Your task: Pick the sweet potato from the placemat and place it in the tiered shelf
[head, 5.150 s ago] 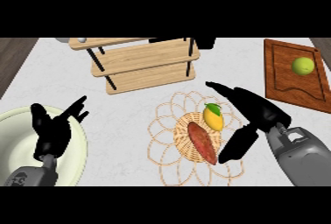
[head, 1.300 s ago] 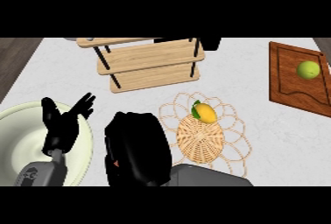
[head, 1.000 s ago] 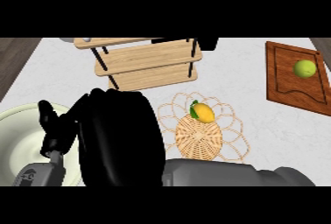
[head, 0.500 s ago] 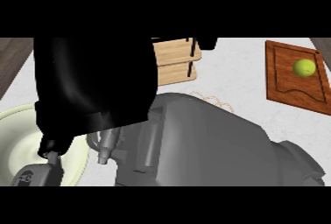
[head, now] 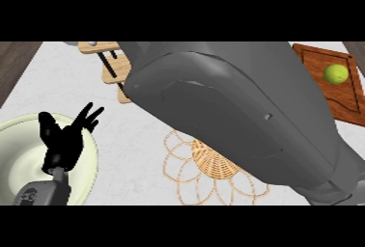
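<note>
We see the smooth grey right forearm slanting across the mottled white bench over the wooden, black-posted tiered shelf; the right hand is hidden, so we cannot tell its grip; the left hand rests with fingers spread upright above a pale round plate; the sweet potato is out of sight; the looped wicker placemat shows beneath the forearm.

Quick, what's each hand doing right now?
Left hand: open, fingers up, holding nothing.
Right hand: out of sight; only its grey forearm shows.
</note>
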Controlling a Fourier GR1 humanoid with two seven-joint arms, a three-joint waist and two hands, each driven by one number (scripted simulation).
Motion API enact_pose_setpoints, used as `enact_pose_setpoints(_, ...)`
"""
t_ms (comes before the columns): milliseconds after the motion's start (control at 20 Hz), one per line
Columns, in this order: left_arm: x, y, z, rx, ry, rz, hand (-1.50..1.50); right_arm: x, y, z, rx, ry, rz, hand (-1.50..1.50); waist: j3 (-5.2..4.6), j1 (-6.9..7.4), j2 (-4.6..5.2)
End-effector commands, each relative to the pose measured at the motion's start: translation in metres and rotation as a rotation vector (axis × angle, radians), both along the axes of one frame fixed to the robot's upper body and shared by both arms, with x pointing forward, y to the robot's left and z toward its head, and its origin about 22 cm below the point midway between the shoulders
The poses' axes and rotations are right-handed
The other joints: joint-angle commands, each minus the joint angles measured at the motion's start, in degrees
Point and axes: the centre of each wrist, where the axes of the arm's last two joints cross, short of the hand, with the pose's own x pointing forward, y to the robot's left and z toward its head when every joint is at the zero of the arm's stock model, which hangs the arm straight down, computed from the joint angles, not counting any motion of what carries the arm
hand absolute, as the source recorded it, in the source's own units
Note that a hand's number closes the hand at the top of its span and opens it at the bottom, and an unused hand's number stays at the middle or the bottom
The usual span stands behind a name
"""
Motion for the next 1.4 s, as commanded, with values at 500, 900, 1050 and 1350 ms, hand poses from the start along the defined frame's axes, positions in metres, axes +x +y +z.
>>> enact_pose_setpoints(500, -0.003, 0.012, -0.019, -0.024, 0.089, 0.017, 0.00, 0.080, -0.014, -0.021, -0.139, 0.093, -0.002, 1.50, -0.43, 0.97, 0.90)
enact_pose_setpoints(900, -0.005, 0.004, -0.008, -0.012, 0.074, 0.022, 0.00, 0.106, -0.020, -0.038, -0.145, 0.074, -0.015, 1.50, -0.37, 1.19, 0.73)
enact_pose_setpoints(1050, -0.009, 0.013, -0.002, 0.010, 0.060, 0.008, 0.00, 0.113, -0.016, -0.047, -0.140, 0.057, -0.042, 1.50, -0.39, 1.99, 0.91)
enact_pose_setpoints(1350, -0.007, -0.001, -0.013, -0.020, 0.075, 0.011, 0.00, 0.121, -0.021, -0.053, -0.094, 0.023, 0.013, 1.50, -0.38, 1.53, 0.87)
